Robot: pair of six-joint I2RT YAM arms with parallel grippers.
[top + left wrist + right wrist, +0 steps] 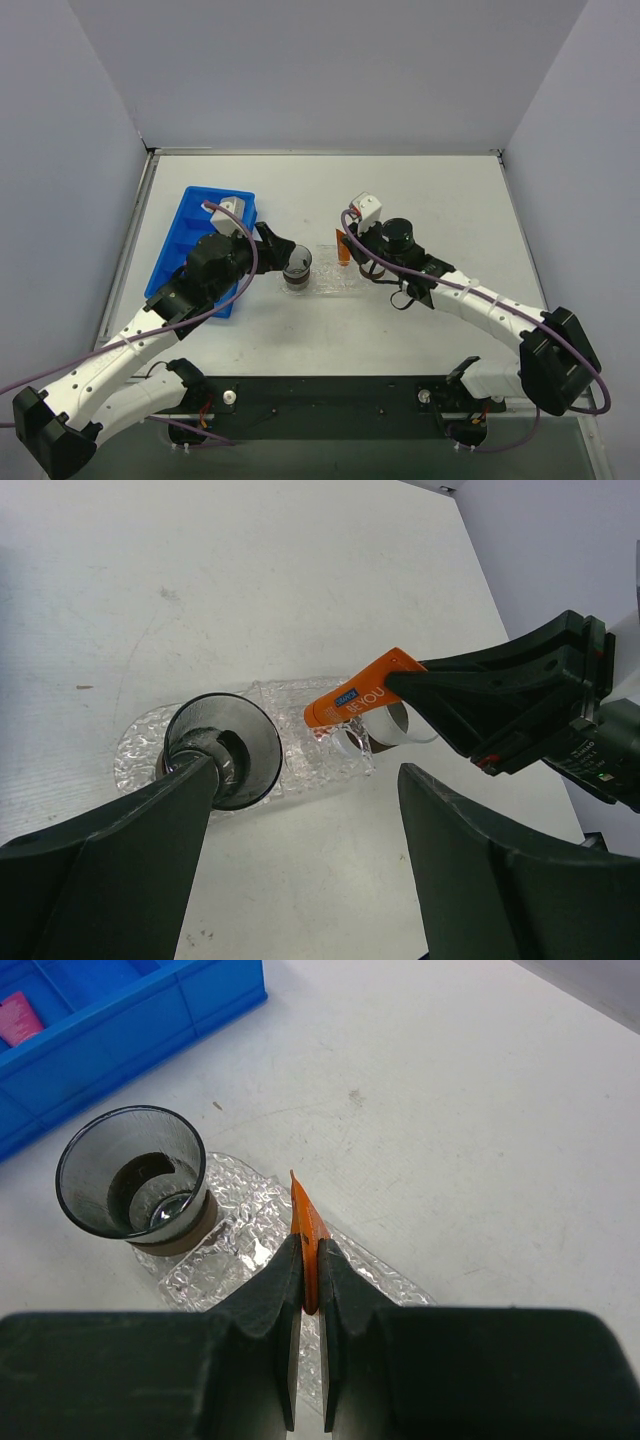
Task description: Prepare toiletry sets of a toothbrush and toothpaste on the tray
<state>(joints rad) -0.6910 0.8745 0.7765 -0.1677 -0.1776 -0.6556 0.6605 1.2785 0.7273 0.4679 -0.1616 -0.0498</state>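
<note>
While one orange toothpaste (pixel 304 1218) hangs pinched, one tray (pixel 238 1252), two cups (pixel 132 1176)

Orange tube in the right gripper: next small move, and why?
Likely ease the orange tube down and open the right gripper. It is shut on the tube, cap end low over the bare half of the tray, clear of the left cup; contact is unclear.

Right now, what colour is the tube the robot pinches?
The toothpaste tube is orange; left wrist view shows it best.
</note>
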